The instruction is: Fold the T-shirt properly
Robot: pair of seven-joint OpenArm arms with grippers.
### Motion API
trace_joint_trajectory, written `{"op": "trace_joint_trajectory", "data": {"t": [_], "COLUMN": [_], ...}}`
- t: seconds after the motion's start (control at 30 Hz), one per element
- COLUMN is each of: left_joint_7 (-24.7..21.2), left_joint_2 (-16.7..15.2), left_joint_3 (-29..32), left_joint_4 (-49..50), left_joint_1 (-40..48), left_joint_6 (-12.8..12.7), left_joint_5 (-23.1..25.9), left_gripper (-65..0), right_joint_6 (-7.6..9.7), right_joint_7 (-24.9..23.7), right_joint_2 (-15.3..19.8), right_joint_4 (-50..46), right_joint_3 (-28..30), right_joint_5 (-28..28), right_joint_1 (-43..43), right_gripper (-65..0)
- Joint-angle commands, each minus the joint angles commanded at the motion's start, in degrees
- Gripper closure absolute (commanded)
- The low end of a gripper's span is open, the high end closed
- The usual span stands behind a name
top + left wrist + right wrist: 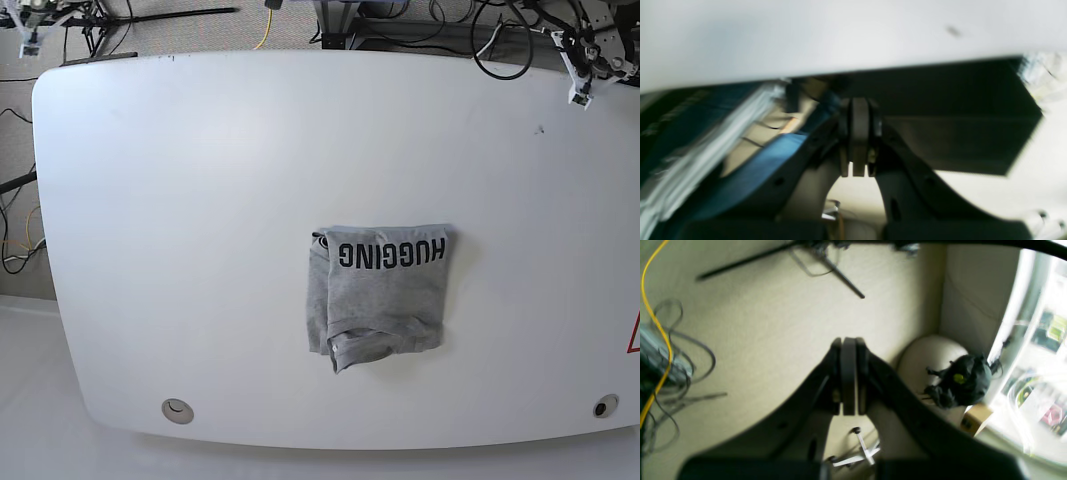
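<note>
**Both grippers shut, one folded T-shirt mid-table**

At the wrist cams, fingers first. Left gripper (pixel 858 133): pads pressed flat together, nothing betw. them, closed on air. It points at the white table's (pixel 806 40) top edge w/ a dark shelf-like shape behind; view is blurred, so detail beyond that can't be told. Right gripper (pixel 849 376): same state, pads touching, empty. It hangs over beige floor, w/ a yellow cable (pixel 655 326) at left and a dark round object (pixel 965 380) to the right by a bright window area.

T-shirt (pixel 380 295) shows in neither wrist view; well apart from both sets of fingers. In the base view it lies on the table (pixel 200 200), a bit right of centre and toward the near edge. Folded to a rough rectangle; black "HUGGING" lettering runs along its far edge, upside down to the cam. Near edge is uneven, w/ a fold of cloth bulging out at the near-left corner.

Count: 1 T-shirt, 2 grippers, 1 table. Two round holes in the tabletop near the front edge, one left (pixel 177 409), one right (pixel 604 406). One gripper's tip reaches just over the tabletop's far edge at right in the base view.
</note>
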State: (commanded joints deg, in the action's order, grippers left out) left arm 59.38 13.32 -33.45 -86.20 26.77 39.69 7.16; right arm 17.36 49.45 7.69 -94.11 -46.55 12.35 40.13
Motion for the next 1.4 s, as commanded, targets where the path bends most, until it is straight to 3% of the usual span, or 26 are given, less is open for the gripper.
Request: {"op": "trace_joint_trajectory", "data": {"t": [0.2,0.33,0.47,0.63,0.77,1.03,1.4], "left_joint_7": [-1.05,-4.84,-7.82,-10.99,-10.02,-9.85,-17.76], "left_joint_2": [0.00,-1.05,-2.81,-3.69,-4.48,-7.65,-12.75], "left_joint_3": [2.02,1.32,-1.41,-4.13,-6.86,-6.42,-5.89], "left_joint_4": [4.75,6.24,5.89,-0.53,-9.93,-14.42,-1.23], "left_joint_1": [1.14,2.73,4.04,5.10,5.54,7.56,8.70], "left_joint_6": [0.00,-0.18,-0.26,-0.26,-0.09,0.09,0.09], "left_joint_5": [0.00,0.00,0.00,0.00,0.18,5.45,11.60], "left_gripper": [0.0,0.0,0.0,0.0,0.0,0.0,0.0], "right_joint_6": [4.04,8.44,12.92,16.62,19.25,22.33,22.15], "right_joint_7": [-7.12,-12.31,-16.88,-20.48,-23.21,-25.85,-32.62], "right_joint_2": [-4.92,-7.47,-7.91,-8.00,-8.00,-8.00,-8.09], "right_joint_4": [9.05,14.33,17.93,22.33,24.70,28.92,40.18], "right_joint_3": [-0.88,-6.24,-11.25,-15.21,-17.76,-19.78,-19.60], "right_joint_5": [9.67,14.51,18.64,25.05,30.07,33.32,33.67], "right_joint_1": [-3.16,-5.63,-7.82,-10.81,-13.19,-15.12,-15.12], "right_gripper": [0.0,0.0,0.0,0.0,0.0,0.0,0.0]}}
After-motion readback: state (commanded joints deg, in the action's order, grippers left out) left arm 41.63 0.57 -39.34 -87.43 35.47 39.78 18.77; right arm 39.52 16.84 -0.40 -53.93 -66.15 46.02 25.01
